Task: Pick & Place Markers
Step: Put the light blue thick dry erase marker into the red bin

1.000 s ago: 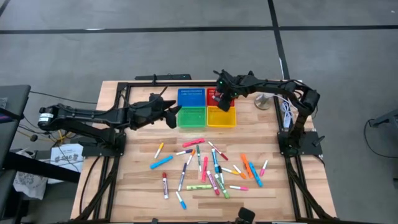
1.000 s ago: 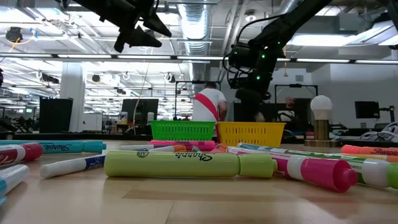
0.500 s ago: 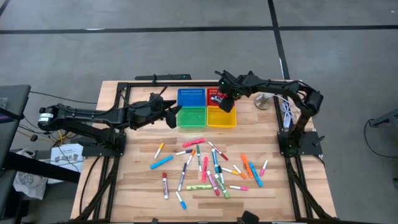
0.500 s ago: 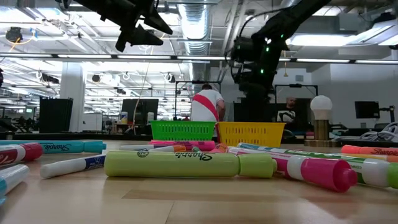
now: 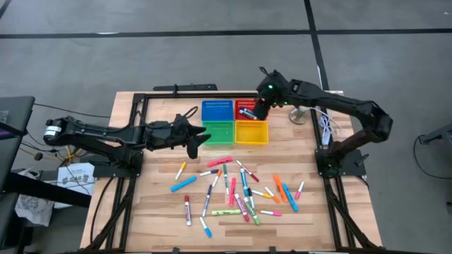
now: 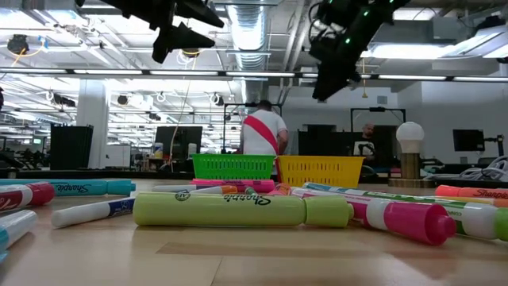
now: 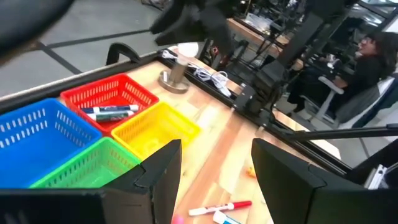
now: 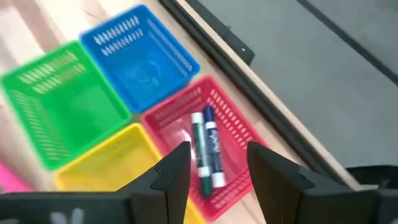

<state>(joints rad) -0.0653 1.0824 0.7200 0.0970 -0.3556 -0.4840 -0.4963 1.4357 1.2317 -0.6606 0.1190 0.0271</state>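
My right hand [image 8: 214, 171] hangs released above the red tray [image 8: 233, 134], where two markers [image 8: 206, 149] lie side by side. My left hand [image 7: 214, 165] waits, released and empty, near the green tray [image 5: 217, 132]. Remaining markers [image 5: 233, 190] lie scattered across the bench [image 5: 155, 204].

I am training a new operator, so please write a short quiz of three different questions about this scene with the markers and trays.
1. True or false: the red tray holds two markers.
2. Which tray lies beside the yellow tray, nearer the left arm?
A. blue
B. green
C. red
3. Fill in: both grippers are ____ and hold nothing.

Key
1. True. A green one and a blue one lie side by side in it.
2. B, the green tray.
3. Open. The right gripper hangs above the red tray; the left gripper hangs by the green one.
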